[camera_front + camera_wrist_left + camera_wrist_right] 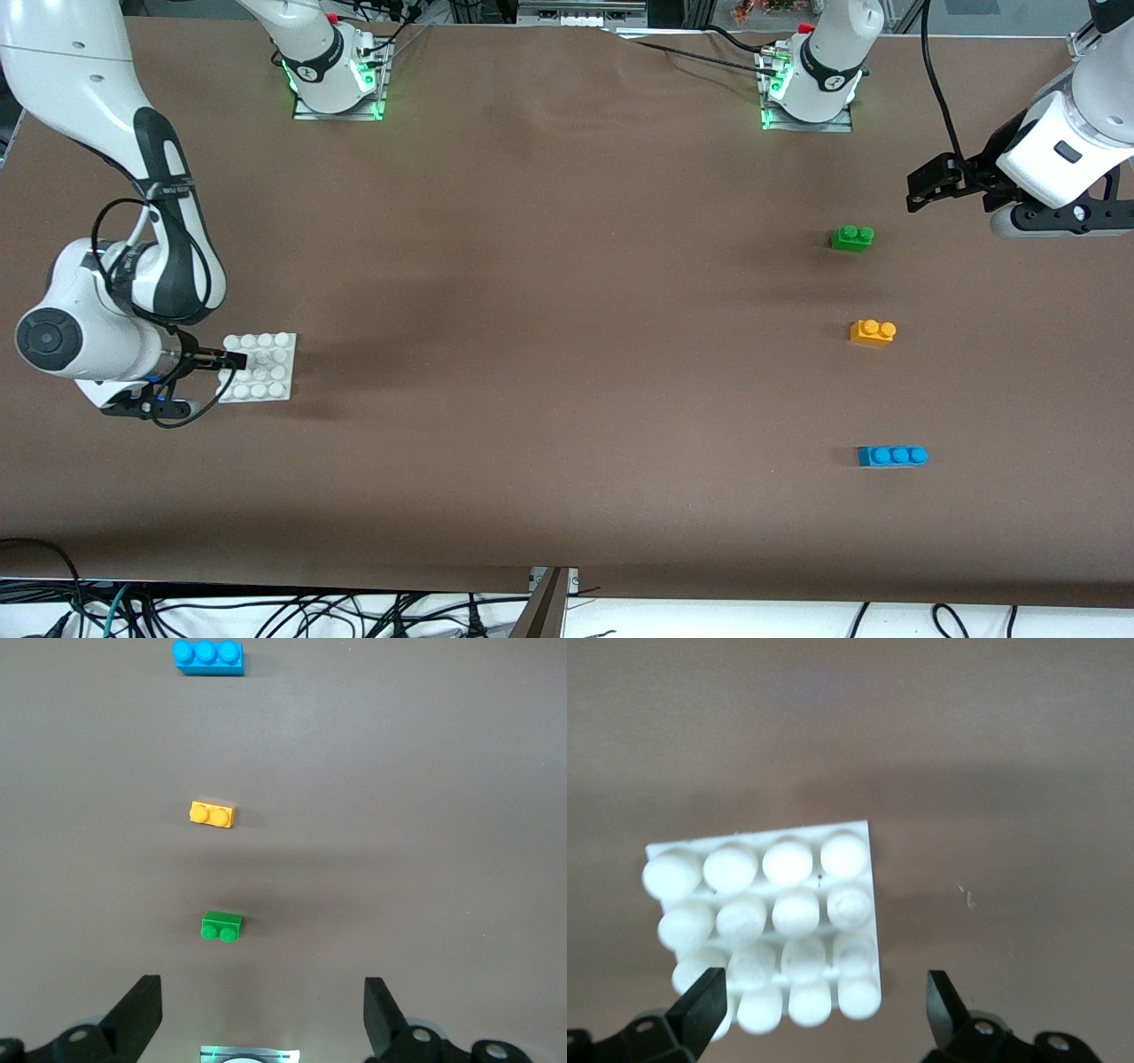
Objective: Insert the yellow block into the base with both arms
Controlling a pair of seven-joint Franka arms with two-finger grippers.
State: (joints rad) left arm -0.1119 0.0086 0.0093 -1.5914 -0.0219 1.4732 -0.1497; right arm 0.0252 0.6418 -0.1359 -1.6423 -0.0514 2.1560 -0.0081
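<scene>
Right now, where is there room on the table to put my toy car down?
The widest bare patch is the middle of the brown table, between the white base and the line of bricks. It is crowded at the left arm's end: green brick, yellow block, blue brick.

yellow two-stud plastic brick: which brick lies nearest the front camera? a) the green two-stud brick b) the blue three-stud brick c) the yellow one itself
b: in the front view the blue three-stud brick lies lowest, with the yellow two-stud brick above it and the green two-stud brick highest of the three.
</scene>
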